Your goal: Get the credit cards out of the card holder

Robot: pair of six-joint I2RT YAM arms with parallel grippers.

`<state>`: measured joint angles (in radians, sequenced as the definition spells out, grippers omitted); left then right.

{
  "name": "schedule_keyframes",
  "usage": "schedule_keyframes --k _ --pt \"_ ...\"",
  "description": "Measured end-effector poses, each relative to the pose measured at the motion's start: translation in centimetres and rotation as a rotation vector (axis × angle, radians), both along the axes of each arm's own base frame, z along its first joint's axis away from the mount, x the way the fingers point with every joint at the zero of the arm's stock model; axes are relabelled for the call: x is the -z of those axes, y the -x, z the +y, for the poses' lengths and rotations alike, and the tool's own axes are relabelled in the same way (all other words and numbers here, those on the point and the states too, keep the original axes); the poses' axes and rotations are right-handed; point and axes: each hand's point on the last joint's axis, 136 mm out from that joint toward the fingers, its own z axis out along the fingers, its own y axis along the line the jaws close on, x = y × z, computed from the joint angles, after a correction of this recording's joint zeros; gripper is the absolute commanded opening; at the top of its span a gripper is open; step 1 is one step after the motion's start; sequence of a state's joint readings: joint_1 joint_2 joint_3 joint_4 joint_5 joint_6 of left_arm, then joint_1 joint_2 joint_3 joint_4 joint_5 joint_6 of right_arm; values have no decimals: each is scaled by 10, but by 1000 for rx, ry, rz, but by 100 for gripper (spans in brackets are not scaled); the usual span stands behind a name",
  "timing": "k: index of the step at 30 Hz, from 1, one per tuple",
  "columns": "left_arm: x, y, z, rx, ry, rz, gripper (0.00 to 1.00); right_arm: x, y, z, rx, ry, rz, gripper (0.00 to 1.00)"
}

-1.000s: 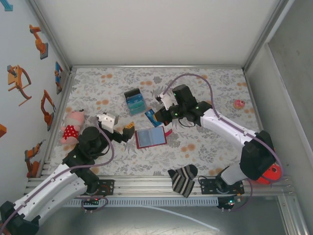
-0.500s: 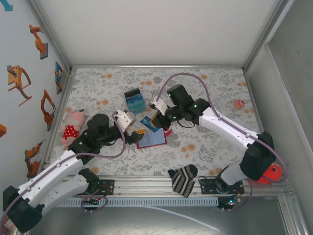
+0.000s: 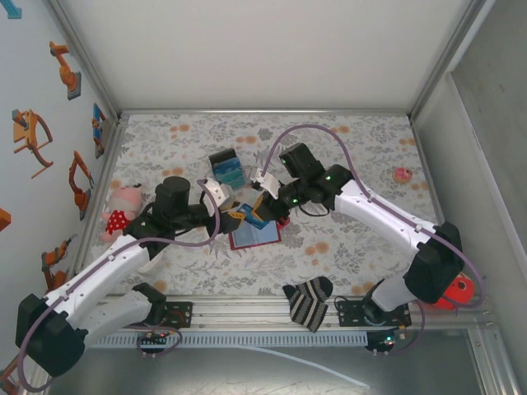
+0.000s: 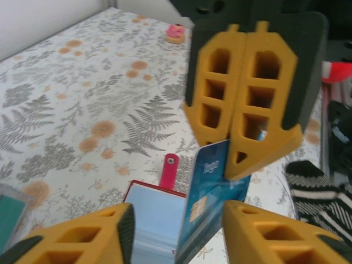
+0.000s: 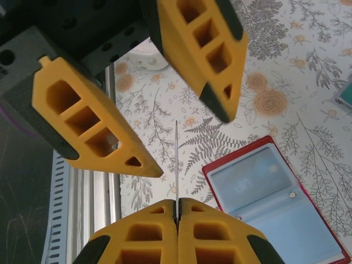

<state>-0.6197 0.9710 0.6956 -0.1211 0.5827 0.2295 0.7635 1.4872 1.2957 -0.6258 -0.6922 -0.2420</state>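
The red card holder (image 3: 254, 234) lies open on the floral table, its pale blue inside up (image 4: 148, 220) (image 5: 275, 203). My right gripper (image 3: 265, 202) (image 5: 177, 202) hangs well above it, shut on a blue credit card (image 4: 214, 187) that stands on edge. That card appears as a thin line (image 5: 176, 159) in the right wrist view. My left gripper (image 3: 239, 216) (image 4: 179, 225) has come in from the left and is open. Its fingers (image 5: 99, 126) sit one on each side of the card's free end, with a gap on both sides.
A small dark box with teal contents (image 3: 226, 171) stands behind the holder. A striped sock (image 3: 309, 302) lies at the near edge, a pink soft toy (image 3: 122, 212) at the left and a pink doughnut (image 3: 403, 174) at the far right.
My left arm has swung right and reached the held card, its jaws narrowing around it. The right gripper has shifted slightly left with the card and stayed shut.
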Motion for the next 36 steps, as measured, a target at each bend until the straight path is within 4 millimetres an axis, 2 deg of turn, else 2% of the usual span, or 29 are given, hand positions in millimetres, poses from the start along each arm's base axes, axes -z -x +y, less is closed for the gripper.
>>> schedule_keyframes --k 3,8,12,17,20,28,32,36 --pt "-2 6 -4 49 8 15 28 -4 1 1 -13 -9 -4 0" --pt "-1 13 -8 101 8 38 0 -4 3 0 -25 -11 -3 0" --pt "-2 16 -9 117 11 51 0 -3 4 0 -32 -9 -5 1" --pt "-5 15 -8 104 19 47 0 -6 -2 0 4 -15 -41 32" --pt "-12 16 -3 70 42 33 0 -12 -9 -5 71 -34 -97 43" --pt "-27 14 26 -153 202 -35 0 -53 -23 -23 272 -212 -213 45" --pt "-35 16 41 -243 311 -47 0 -58 -30 -25 324 -314 -162 47" --pt "-54 21 51 -278 411 -64 0 -62 -33 -20 297 -421 -72 51"
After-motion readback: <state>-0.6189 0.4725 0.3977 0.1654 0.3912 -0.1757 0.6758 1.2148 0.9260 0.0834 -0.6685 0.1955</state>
